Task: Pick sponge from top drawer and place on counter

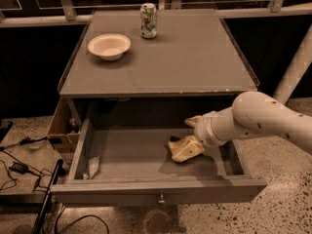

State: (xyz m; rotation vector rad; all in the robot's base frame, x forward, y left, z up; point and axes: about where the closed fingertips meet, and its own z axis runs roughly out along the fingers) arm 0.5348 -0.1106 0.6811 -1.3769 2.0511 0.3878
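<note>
The pale yellow sponge lies on the floor of the open grey top drawer, right of its middle. My gripper reaches into the drawer from the right. Its cream fingers are spread apart, one behind the sponge and one in front, which touches and partly covers it. The sponge rests on the drawer floor. The grey counter is above the drawer.
A white bowl and a drink can stand at the back of the counter. A crumpled wrapper lies in the drawer's left front corner. A brown box is to the left, with cables on the floor.
</note>
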